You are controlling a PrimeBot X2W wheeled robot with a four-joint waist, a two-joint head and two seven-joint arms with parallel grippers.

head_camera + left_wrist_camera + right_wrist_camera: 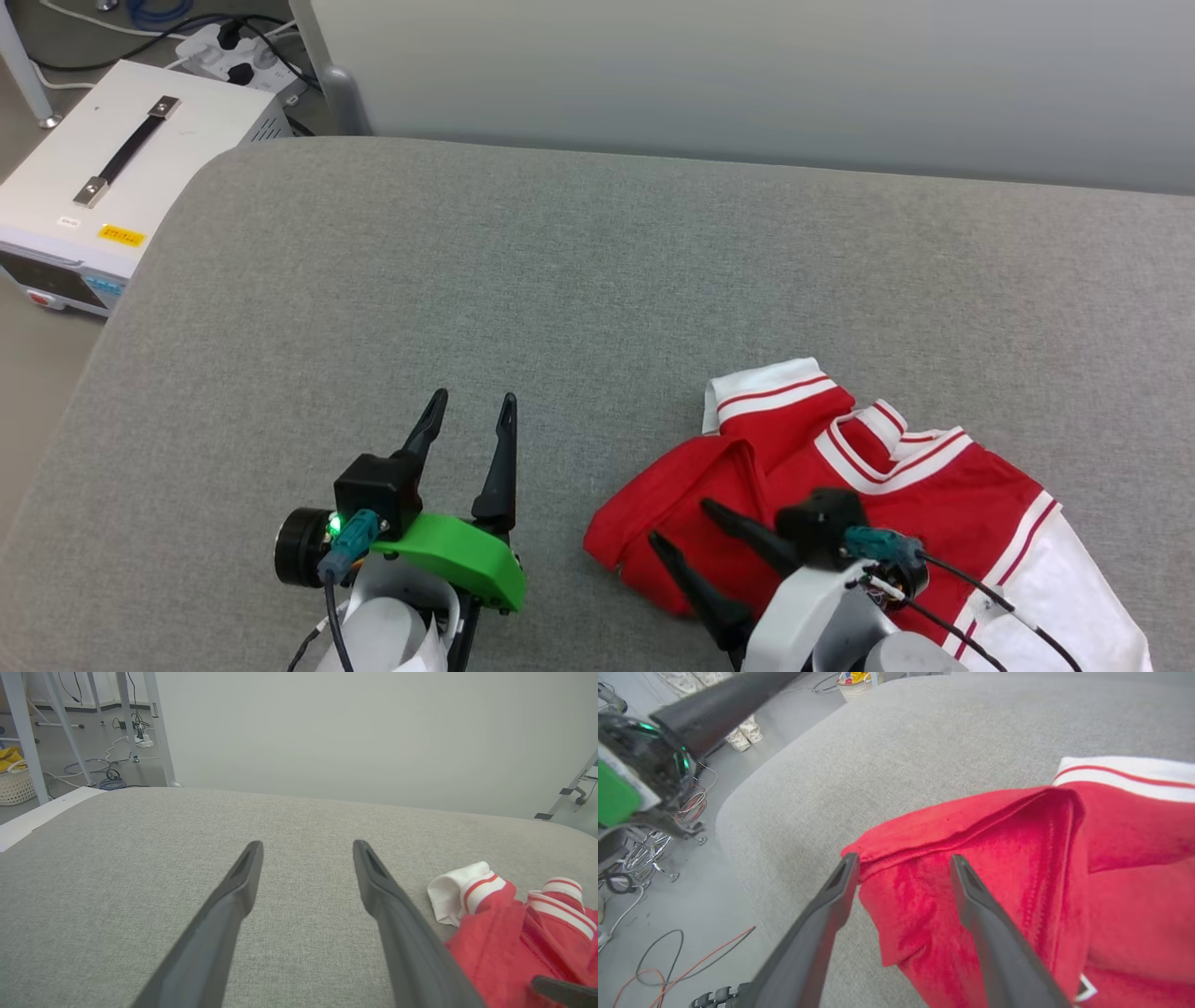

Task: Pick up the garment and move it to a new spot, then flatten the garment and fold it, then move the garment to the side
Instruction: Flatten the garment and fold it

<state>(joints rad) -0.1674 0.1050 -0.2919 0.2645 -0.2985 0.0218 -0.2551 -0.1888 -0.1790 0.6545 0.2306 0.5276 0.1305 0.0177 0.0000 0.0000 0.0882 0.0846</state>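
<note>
Near the right front of the grey cushion [560,280] you have the shirt [934,495] lying in a rumpled heap. One white striped cuff pokes out on its far side, the collar is twisted in the middle, and the left part is doubled over in loose creases. It is neither flat nor neatly folded, so count the flattening, the folding and the final shift to the side as all left to do. Whether this is its first place or the new spot, you cannot tell from how it lies.

Your right gripper [680,521] hovers over the shirt's left edge with its jaws apart and nothing between them. In the right wrist view one finger sits above the red cloth and the other at its very edge. Your left gripper [474,399] hangs over bare cushion to the left of the shirt, jaws likewise apart and empty. Judged from this, you are at a grasping stage, with most of the job ahead.
</note>
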